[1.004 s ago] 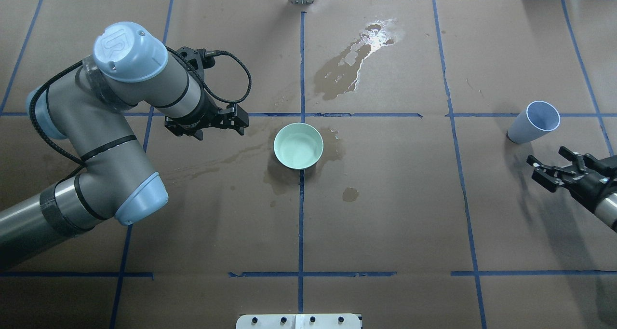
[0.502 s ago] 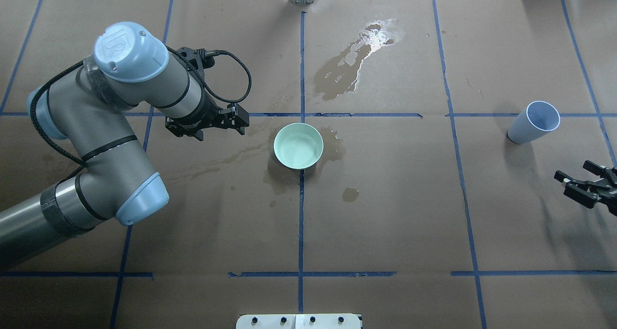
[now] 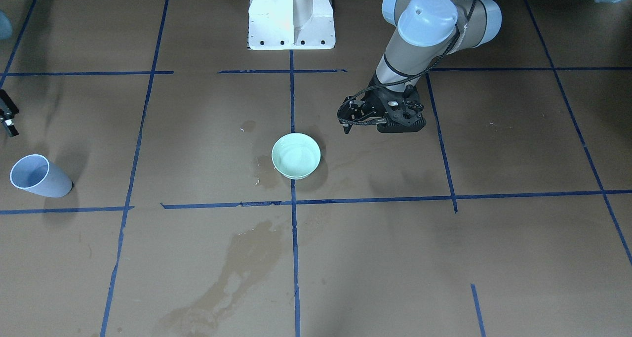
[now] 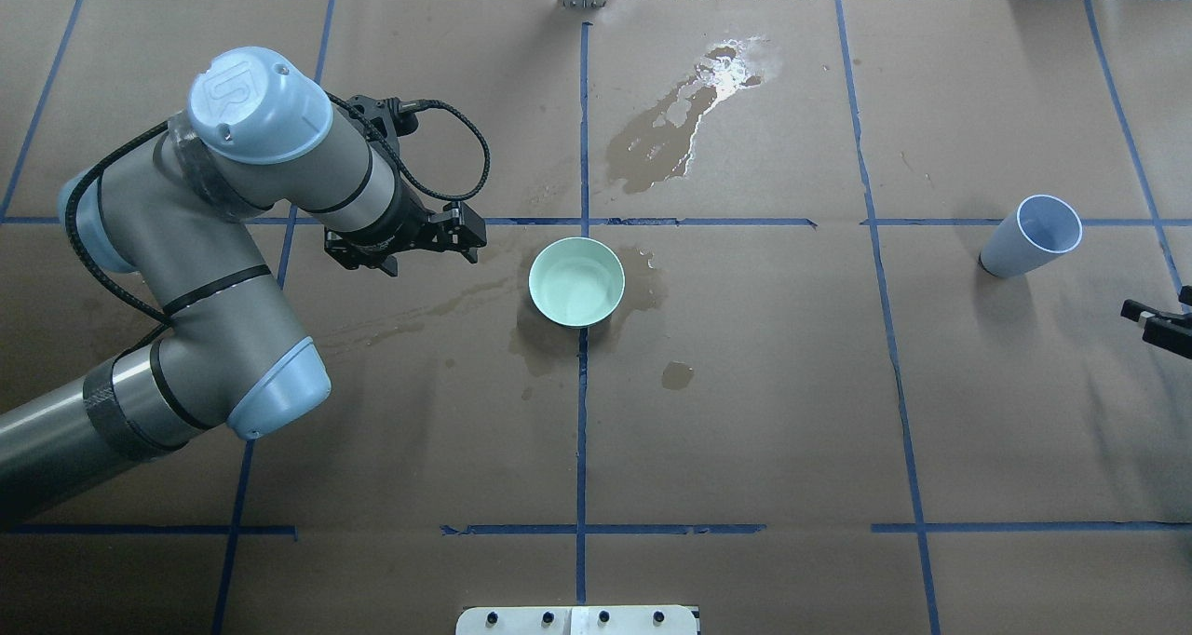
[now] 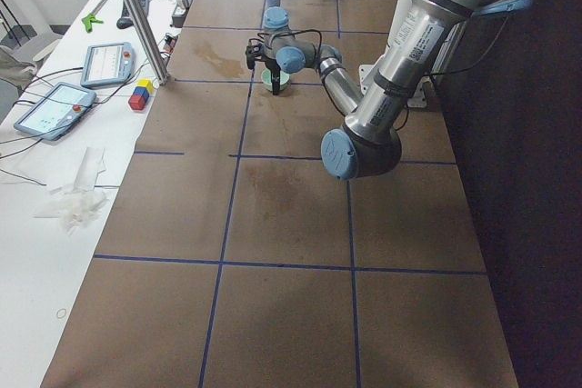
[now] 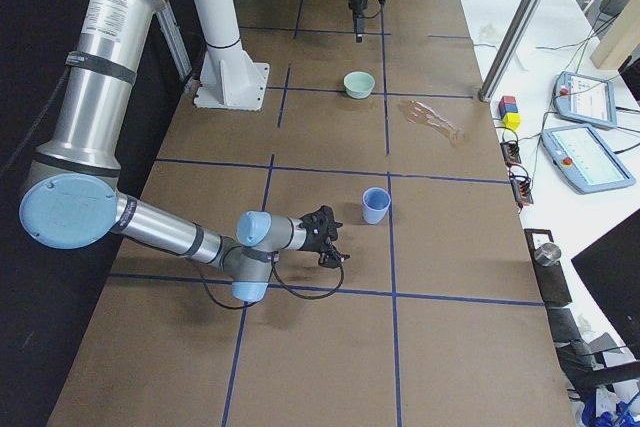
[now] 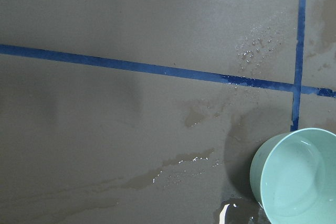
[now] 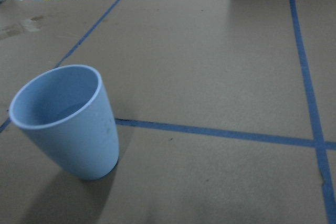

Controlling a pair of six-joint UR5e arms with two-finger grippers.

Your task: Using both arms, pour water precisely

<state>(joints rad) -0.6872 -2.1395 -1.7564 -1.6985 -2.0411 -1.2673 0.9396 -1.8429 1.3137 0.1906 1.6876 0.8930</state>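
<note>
A mint-green bowl [image 4: 576, 281] stands at the table's middle, also in the front view [image 3: 296, 155] and the left wrist view [image 7: 299, 179]. The water [image 7: 307, 174] in it shows only as a faint glint. My left gripper [image 4: 470, 235] hovers left of the bowl, apart from it, open and empty. A light blue cup [image 4: 1029, 236] stands upright at the far right and stands at the left of the right wrist view [image 8: 68, 124]; I cannot tell whether it holds water. My right gripper [image 4: 1155, 317] is at the view's right edge, below the cup, open and empty.
Dark wet stains lie around the bowl [image 4: 540, 337] and further back [image 4: 666, 137]. Blue tape lines [image 4: 582, 402] grid the brown paper. The white pedestal [image 3: 291, 16] stands at the robot's side. Coloured blocks [image 6: 509, 112] and tablets [image 6: 590, 157] lie past the far edge.
My right gripper has drawn back to the right, away from the cup, nearly out of the overhead view. My left arm has shifted slightly. Bowl and cup have not moved.
</note>
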